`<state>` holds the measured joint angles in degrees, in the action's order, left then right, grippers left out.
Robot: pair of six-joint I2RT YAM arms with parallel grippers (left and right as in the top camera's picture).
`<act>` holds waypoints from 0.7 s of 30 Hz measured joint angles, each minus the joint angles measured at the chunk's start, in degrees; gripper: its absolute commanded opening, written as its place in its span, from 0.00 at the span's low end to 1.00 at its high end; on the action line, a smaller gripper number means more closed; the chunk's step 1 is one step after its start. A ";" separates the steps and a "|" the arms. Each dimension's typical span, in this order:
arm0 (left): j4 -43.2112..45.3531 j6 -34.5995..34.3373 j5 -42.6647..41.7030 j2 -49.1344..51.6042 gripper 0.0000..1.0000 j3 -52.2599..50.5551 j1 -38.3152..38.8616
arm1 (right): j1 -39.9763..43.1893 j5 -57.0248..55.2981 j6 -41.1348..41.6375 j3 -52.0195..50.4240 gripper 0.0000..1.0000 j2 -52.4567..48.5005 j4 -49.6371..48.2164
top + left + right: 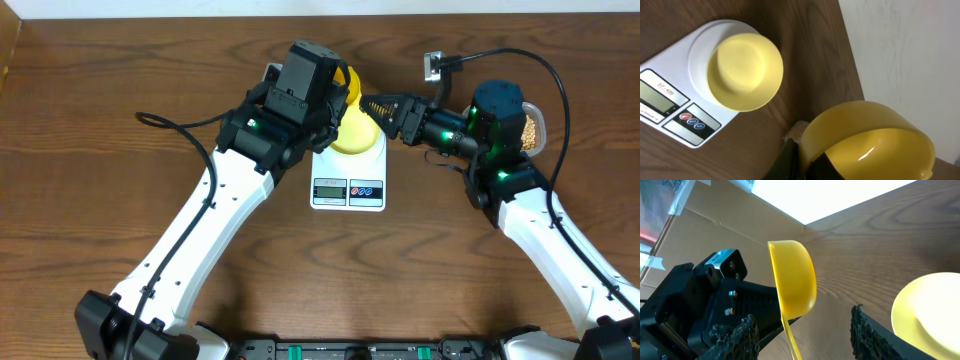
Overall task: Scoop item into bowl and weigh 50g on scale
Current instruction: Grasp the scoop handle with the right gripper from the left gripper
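The left hand [807, 161] is pressed together on the handle of the yellow scoop [870, 140], whose cup sticks out just past its fingers, held up off the table [90, 130]. Ahead of this hand and lower down sits the bowl [745, 70], upright on the round platform of the scale [677, 60], its inside plain yellow. The scale's display and three buttons lie on the edge to the hand's near side.

The right hand [372, 106] is spread, with nothing pinched between its fingers [732, 335]. It points at the left hand from the other side, its tips well above the bowl's rim. From its wrist view the scoop hangs straight ahead and the bowl lies low by the right finger.

The beans [537, 128] are in a clear tub [543, 106] well behind the right hand, past its wrist
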<state>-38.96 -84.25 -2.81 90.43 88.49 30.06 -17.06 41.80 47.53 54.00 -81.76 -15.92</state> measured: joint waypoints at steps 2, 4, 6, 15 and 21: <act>0.22 0.00 -0.33 0.00 0.08 0.00 0.00 | 0.00 0.02 0.02 0.00 0.55 0.00 0.00; 0.24 -0.02 -0.55 0.00 0.08 0.00 0.00 | 0.02 0.04 0.02 0.00 0.52 0.00 -0.11; 0.26 -0.02 -0.74 0.00 0.08 0.00 -0.02 | 0.00 0.09 0.15 0.00 0.50 0.00 -0.26; 0.33 -3.02 -2.03 0.00 0.07 0.00 -0.02 | -0.11 0.20 1.01 0.00 0.43 0.00 -0.42; 0.35 -3.45 -2.25 0.00 0.08 0.00 -0.07 | -0.11 0.22 1.53 0.00 0.43 0.00 -0.42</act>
<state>-38.61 -87.70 -5.06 90.43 88.49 30.00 -17.17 42.02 49.06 54.00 -81.76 -16.34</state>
